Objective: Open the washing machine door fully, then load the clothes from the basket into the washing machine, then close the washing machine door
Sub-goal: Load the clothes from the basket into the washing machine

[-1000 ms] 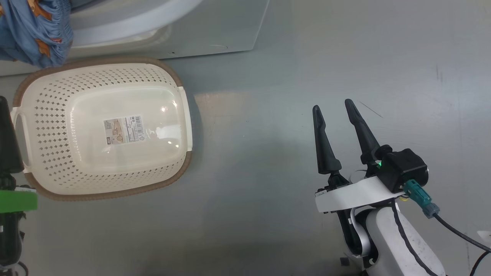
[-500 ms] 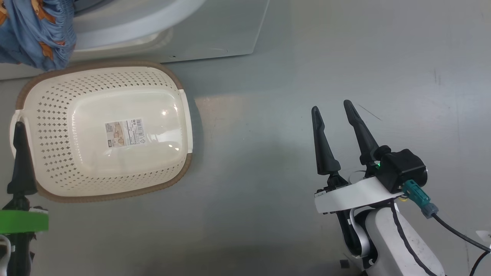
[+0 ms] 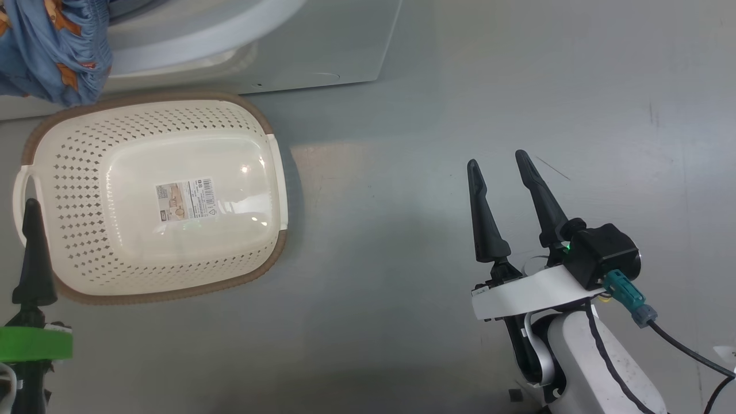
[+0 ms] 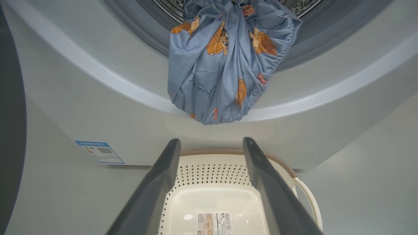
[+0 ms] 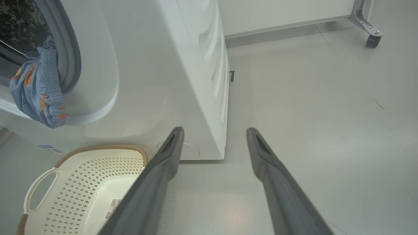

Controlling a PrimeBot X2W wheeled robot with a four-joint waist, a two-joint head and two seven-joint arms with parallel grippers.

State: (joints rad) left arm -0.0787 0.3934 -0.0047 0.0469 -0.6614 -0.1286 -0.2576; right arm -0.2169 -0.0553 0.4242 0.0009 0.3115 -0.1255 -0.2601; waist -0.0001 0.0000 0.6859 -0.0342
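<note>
Where the drum (image 4: 303,5) opens, the clothes (image 4: 225,65) sit as one bunched blue bundle with orange-brown figures, its upper part inside the opening and its lower part spilling over the grey gasket (image 4: 137,29) and down across the white front lip of the washing machine (image 4: 98,107). The bundle's lowest fold hangs above the far rim of the basket (image 3: 75,172), apart from it. The basket stands on the grey floor (image 3: 402,230) just in front of the machine's base, and its smooth inner bottom shows with the label sticker (image 3: 187,198) on it. A small blue sticker (image 4: 99,152) sits low on the machine's front. The left gripper (image 4: 211,141) hovers over the basket's near end, pointing toward the machine; its jaws stand wide apart and grip nothing. In the head view one of its fingers (image 3: 33,253) lies across the basket's left handle, above a green band (image 3: 34,343). The right gripper (image 3: 497,159) is well apart from the basket, over bare floor to the right, with its two fingers spread to a moderate gap and nothing between them. A dark band (image 4: 9,114) runs along the left edge of the left wrist view, possibly the door's rim, though too little shows to tell. A caster wheel (image 5: 372,40) stands on the floor far beyond the machine's side.
</note>
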